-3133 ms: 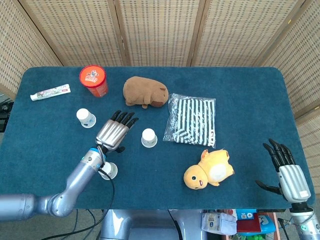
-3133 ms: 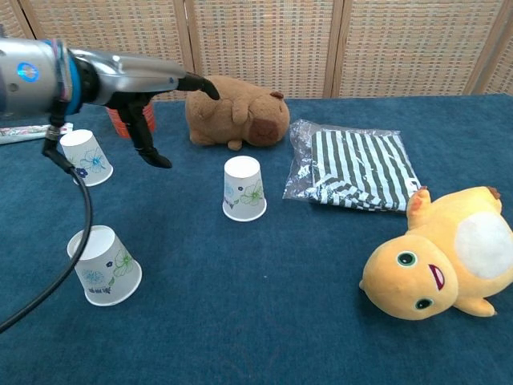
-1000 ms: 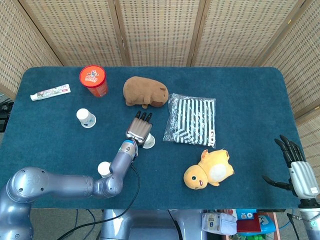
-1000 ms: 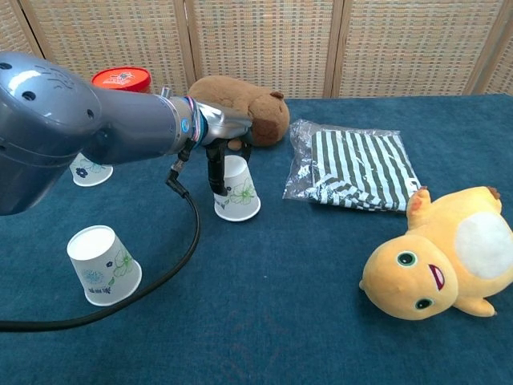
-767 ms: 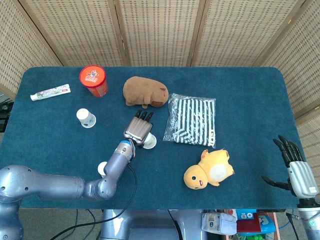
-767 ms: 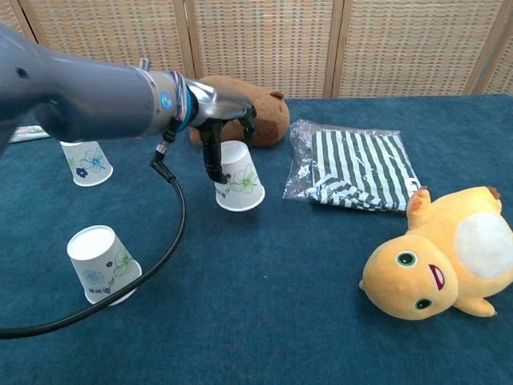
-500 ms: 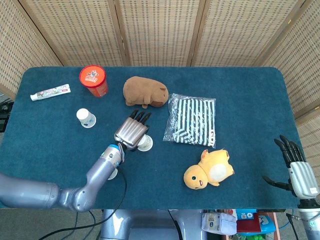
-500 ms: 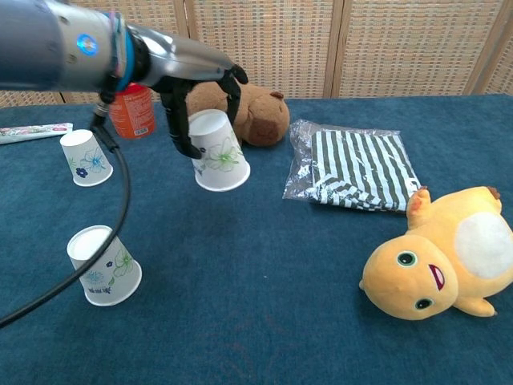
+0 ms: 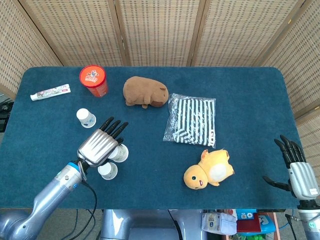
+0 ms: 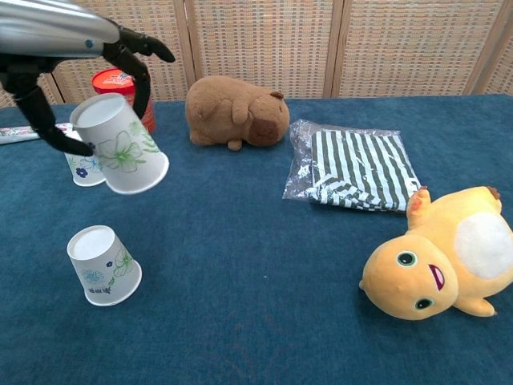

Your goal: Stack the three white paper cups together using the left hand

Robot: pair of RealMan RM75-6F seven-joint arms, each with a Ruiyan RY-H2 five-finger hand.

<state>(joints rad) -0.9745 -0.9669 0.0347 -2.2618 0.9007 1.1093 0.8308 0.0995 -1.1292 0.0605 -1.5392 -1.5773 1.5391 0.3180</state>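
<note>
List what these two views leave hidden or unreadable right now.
- Held cup: head view, mostly under the left hand.
- Far cup: chest view, partly behind the held cup.
- Right hand: absent from chest view.
- Toothpaste tube: print too small in head view; partly hidden in chest view.

head view overhead; chest view low, probably nearer table.

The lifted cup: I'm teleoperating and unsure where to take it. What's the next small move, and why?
Probably ease the left hand toward you and down, bringing the lifted cup mouth-down over the near cup. The held cup hangs tilted in the air above and beyond that upturned cup, so it likely needs levelling before it lowers.
</note>
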